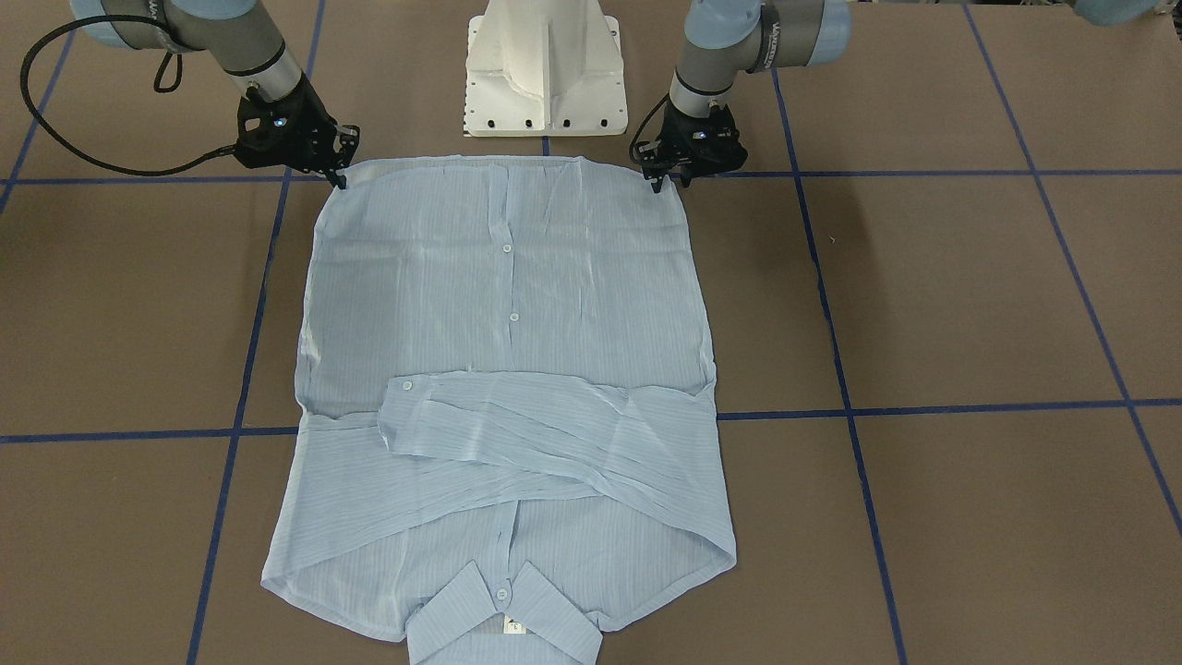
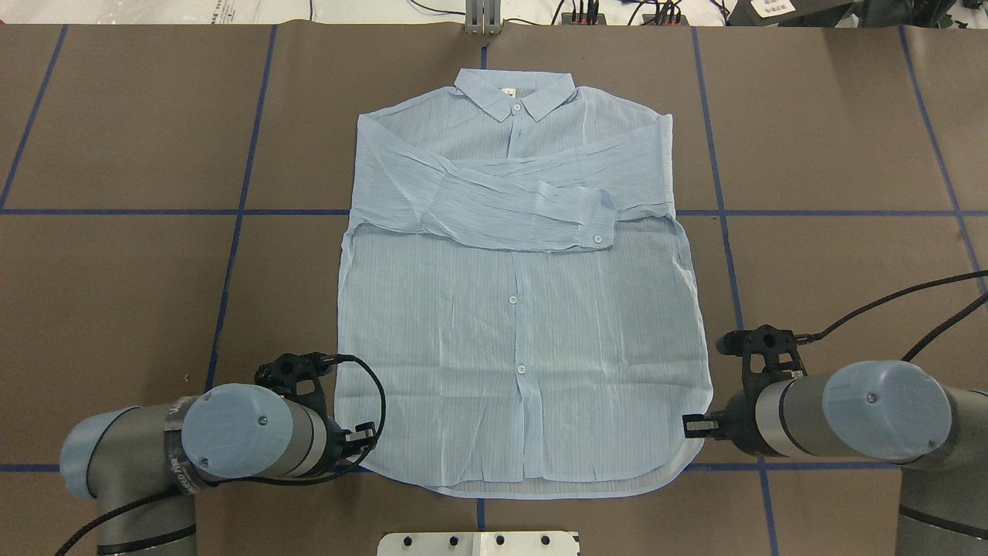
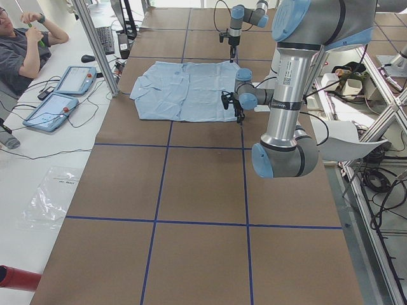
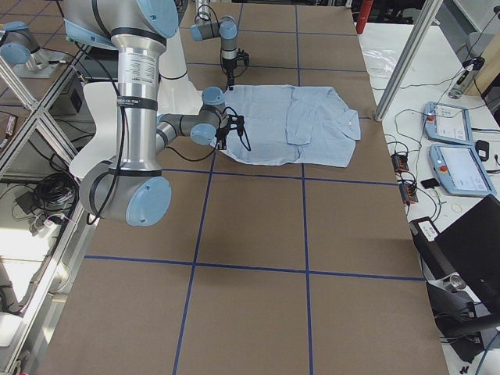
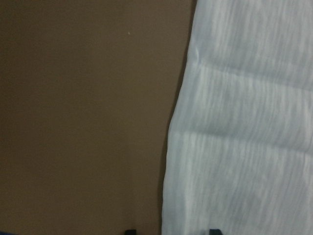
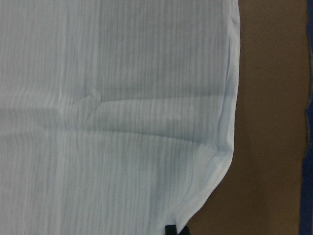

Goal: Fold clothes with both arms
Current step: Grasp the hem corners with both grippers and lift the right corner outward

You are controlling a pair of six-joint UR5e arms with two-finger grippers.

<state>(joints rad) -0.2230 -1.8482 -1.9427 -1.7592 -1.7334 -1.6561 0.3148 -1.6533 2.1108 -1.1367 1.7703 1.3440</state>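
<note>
The clothes are one light-blue striped shirt [image 1: 508, 305] [image 2: 517, 309], lying flat and buttoned, front up. Its sleeves are crossed over the chest and its collar [image 2: 513, 91] points away from me. My left gripper [image 1: 669, 183] [image 2: 364, 444] sits low at the hem corner on my left. In the left wrist view its tips [image 5: 171, 231] stand apart, open, astride the shirt's edge [image 5: 176, 122]. At the opposite hem corner is my right gripper [image 1: 342, 177] [image 2: 689, 426]. The right wrist view shows its tips [image 6: 172, 230] together on the hem edge [image 6: 230, 122].
The brown table [image 1: 970, 296] carries a grid of blue tape lines. My white pedestal base [image 1: 545, 74] stands just behind the hem. In the exterior left view a person [image 3: 19, 44] sits by control tablets [image 3: 63, 95] past the table's far side.
</note>
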